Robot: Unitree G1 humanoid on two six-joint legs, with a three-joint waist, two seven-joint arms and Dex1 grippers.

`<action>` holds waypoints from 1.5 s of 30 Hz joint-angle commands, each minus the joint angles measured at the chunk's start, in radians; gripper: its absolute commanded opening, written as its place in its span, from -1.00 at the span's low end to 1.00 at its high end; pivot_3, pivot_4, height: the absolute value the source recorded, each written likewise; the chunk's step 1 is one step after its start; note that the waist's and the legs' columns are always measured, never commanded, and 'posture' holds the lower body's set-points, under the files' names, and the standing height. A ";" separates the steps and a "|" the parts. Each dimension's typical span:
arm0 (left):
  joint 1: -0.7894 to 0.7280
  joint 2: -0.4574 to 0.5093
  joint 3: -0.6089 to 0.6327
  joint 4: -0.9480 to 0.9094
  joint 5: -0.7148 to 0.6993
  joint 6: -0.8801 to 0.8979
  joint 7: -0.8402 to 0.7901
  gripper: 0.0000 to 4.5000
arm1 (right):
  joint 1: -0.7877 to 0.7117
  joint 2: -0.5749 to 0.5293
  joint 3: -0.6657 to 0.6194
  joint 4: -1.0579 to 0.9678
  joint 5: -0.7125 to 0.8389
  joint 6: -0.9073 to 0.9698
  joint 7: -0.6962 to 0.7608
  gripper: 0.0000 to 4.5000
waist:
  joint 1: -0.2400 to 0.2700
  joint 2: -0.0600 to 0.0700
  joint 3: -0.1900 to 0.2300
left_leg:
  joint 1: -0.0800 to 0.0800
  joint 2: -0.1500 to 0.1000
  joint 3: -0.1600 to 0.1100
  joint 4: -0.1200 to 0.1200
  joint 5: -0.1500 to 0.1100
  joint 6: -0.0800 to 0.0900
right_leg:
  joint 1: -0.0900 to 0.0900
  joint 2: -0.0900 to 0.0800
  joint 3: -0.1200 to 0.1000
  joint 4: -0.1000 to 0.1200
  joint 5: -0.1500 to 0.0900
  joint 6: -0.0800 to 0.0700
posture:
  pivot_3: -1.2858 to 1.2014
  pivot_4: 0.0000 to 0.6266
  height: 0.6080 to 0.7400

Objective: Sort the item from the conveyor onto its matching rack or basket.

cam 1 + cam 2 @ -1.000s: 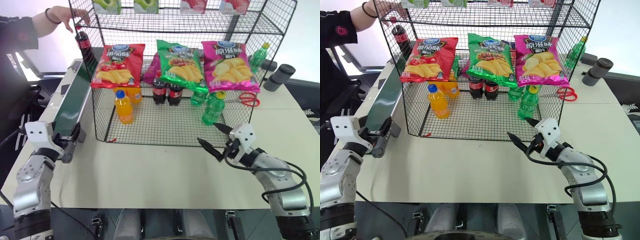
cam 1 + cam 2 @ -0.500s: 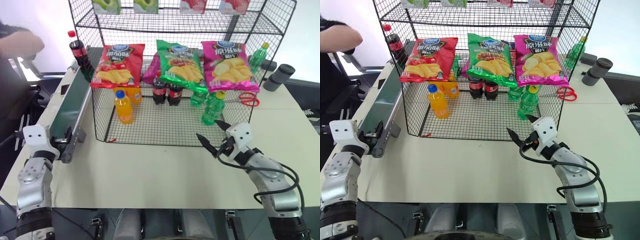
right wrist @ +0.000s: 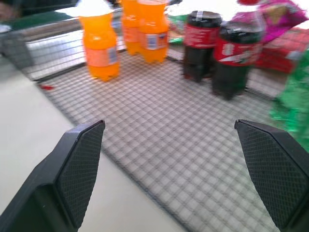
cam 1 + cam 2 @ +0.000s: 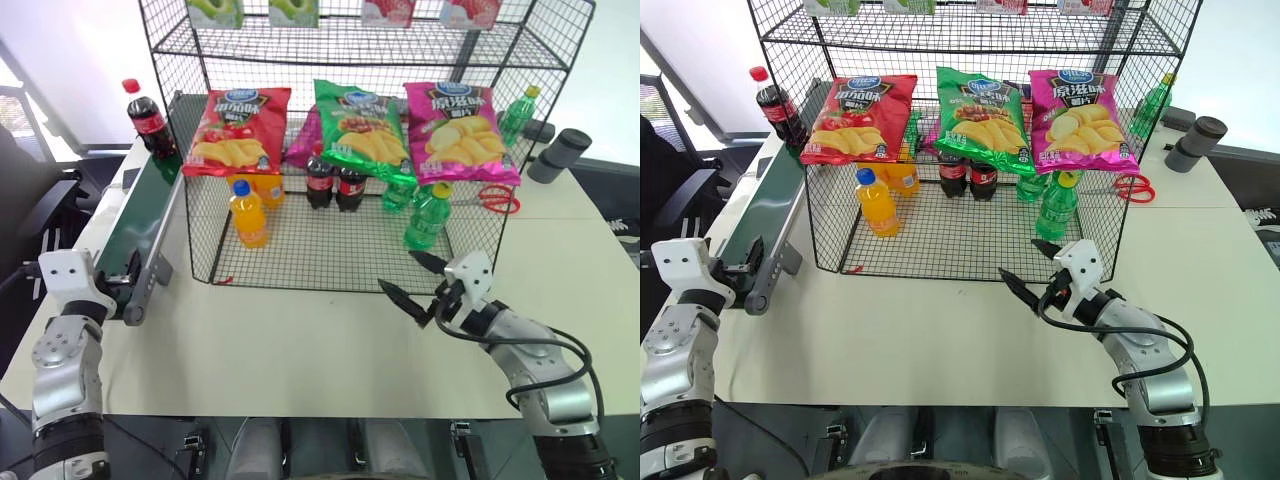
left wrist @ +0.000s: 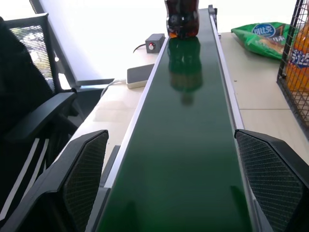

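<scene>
from your left: your left gripper (image 5: 171, 188), fingers apart and empty, sits at the near end of the belt (image 4: 140, 215), and the cola (image 4: 143, 118) stands upright at the belt's far end, just beside the rack's (image 4: 330, 255) left wall. inside the rack you have orange sodas (image 4: 247, 212), two colas (image 4: 336, 182) and green bottles (image 4: 428, 215) on the bottom mesh, with three chip bags (image 4: 355, 128) hung on its front. your right gripper (image 4: 413, 282), fingers apart and empty, hovers above the table (image 4: 300, 350) just before the rack's front edge.
</scene>
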 commanded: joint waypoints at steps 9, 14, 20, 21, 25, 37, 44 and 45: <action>-0.037 0.012 -0.010 0.010 0.005 -0.033 0.003 1.00 | -0.021 0.007 0.062 -0.090 0.031 0.025 0.036 0.99 | -0.001 0.000 0.000 | 0.000 0.000 0.000 0.000 0.000 0.000 | 0.000 0.000 0.000 0.000 0.000 0.000 | 0.03 -0.52 1.00; -0.038 0.015 -0.009 0.015 0.008 -0.028 0.006 1.00 | -0.043 0.013 0.086 -0.116 0.055 0.037 0.053 0.99 | -0.001 0.000 0.000 | 0.000 0.000 0.000 0.000 0.000 0.000 | 0.000 0.000 0.000 0.000 0.000 0.000 | 0.03 -0.52 1.00; -0.035 0.017 -0.005 0.016 0.007 -0.029 0.009 1.00 | -0.092 0.051 0.114 -0.167 0.111 0.084 0.046 0.99 | -0.002 0.000 0.000 | 0.000 0.000 0.000 0.000 0.000 0.000 | 0.000 0.000 0.000 0.000 0.000 0.000 | 0.03 -0.52 1.00; -0.034 0.018 -0.004 0.015 0.007 -0.030 0.010 1.00 | -0.095 0.049 0.123 -0.169 0.105 0.085 0.050 0.99 | -0.001 0.000 0.000 | 0.000 0.000 0.000 0.000 0.000 0.000 | 0.000 0.000 0.000 0.000 0.000 0.000 | 0.03 -0.52 1.00; -0.031 0.015 0.001 0.013 0.006 -0.028 0.018 1.00 | -0.094 0.050 0.140 -0.160 0.088 0.079 0.057 0.99 | 0.001 -0.001 0.000 | 0.000 0.000 0.000 0.000 0.000 0.000 | 0.000 -0.001 -0.001 0.000 0.000 0.000 | 0.03 -0.52 1.00; -0.041 0.017 0.023 0.029 -0.023 -0.027 0.034 1.00 | -0.101 0.059 0.157 -0.119 0.058 0.044 0.060 0.99 | -0.001 -0.001 0.000 | 0.000 0.000 -0.001 0.000 0.000 0.000 | 0.000 -0.001 -0.001 0.000 0.000 0.000 | 0.03 -0.52 1.00; -0.057 0.019 0.033 0.044 -0.027 -0.025 0.057 1.00 | -0.098 0.063 0.162 -0.109 0.044 0.037 0.060 0.99 | -0.001 -0.001 0.000 | 0.000 0.000 -0.001 0.000 0.000 0.000 | 0.000 -0.001 -0.001 0.000 0.000 0.000 | 0.03 -0.52 1.00; -0.059 0.018 0.036 0.043 -0.030 -0.024 0.059 1.00 | -0.096 0.063 0.164 -0.109 0.041 0.036 0.061 0.99 | -0.001 -0.001 0.000 | 0.000 0.000 -0.001 0.000 0.000 0.000 | 0.000 -0.001 -0.001 0.000 0.000 0.000 | 0.03 -0.52 1.00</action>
